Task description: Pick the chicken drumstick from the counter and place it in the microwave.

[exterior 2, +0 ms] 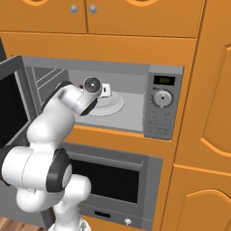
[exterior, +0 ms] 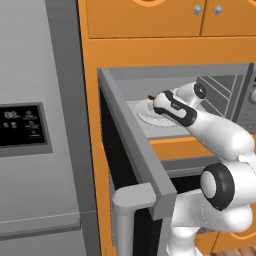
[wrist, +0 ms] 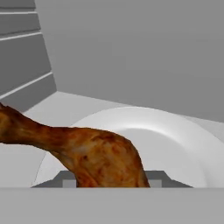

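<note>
The fingers (wrist: 65,179) stand on either side of the drumstick's (wrist: 94,155) thick end and clamp it; they are closed in as far as the meat allows. In the hand view the drumstick lies across the lower part of the picture, its fat end between the tips and its thin end running off toward the left edge. It is reddish-brown and glossy. Whether it touches the plate (wrist: 175,140) below cannot be told; it sits over the near part of that round white plate.

Past the plate rise the flat grey back wall and, on the left, a ribbed grey side wall of the microwave (exterior 2: 135,72). In the left base view the gripper (exterior: 152,100) reaches into the cavity over the plate (exterior: 150,117), and a dark bit of the drumstick (exterior: 150,97) shows at its tip. The door (exterior: 132,145) hangs wide open to the left. In the right base view the arm (exterior 2: 54,122) bends in from the lower left, with the control panel (exterior 2: 163,106) at the cavity's right. A fridge (exterior: 30,130) with a dark display stands left of the door, and orange cabinets (exterior 2: 113,18) surround the microwave. Below it is an oven (exterior 2: 113,180) with a dark window.
</note>
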### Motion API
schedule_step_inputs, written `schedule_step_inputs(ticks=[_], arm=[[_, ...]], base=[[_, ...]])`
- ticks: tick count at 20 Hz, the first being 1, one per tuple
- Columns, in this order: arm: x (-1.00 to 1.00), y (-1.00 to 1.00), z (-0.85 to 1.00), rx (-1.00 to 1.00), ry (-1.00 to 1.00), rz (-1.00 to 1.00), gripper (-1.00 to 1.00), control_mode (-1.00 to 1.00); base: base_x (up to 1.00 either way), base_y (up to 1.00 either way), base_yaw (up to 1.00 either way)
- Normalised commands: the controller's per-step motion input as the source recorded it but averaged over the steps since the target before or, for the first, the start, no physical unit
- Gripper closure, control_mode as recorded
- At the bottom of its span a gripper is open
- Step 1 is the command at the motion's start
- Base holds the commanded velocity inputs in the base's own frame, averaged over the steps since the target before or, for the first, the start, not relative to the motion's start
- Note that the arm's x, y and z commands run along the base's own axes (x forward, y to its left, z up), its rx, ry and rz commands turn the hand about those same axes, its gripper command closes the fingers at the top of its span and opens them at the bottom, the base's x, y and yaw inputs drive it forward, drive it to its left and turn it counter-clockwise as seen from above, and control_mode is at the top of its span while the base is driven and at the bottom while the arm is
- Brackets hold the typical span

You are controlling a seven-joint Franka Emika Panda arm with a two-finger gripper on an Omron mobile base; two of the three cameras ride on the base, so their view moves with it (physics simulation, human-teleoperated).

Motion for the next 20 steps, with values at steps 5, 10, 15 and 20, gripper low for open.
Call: schedule_step_inputs(ticks=[5, 10, 15, 20], arm=[[0.29, 0.00, -0.23, 0.00, 0.00, 0.00, 1.00, -1.00], [0.04, 0.00, -0.32, 0.00, 0.00, 0.01, 1.00, -1.00], [0.04, 0.00, -0.19, 0.00, 0.00, 0.01, 1.00, -1.00], [0.15, 0.00, -0.13, 0.00, 0.00, 0.01, 1.00, -1.00]], base=[[0.00, 0.00, 0.00], [0.00, 0.00, 0.00], [0.00, 0.00, 0.00], [0.00, 0.00, 0.00]])
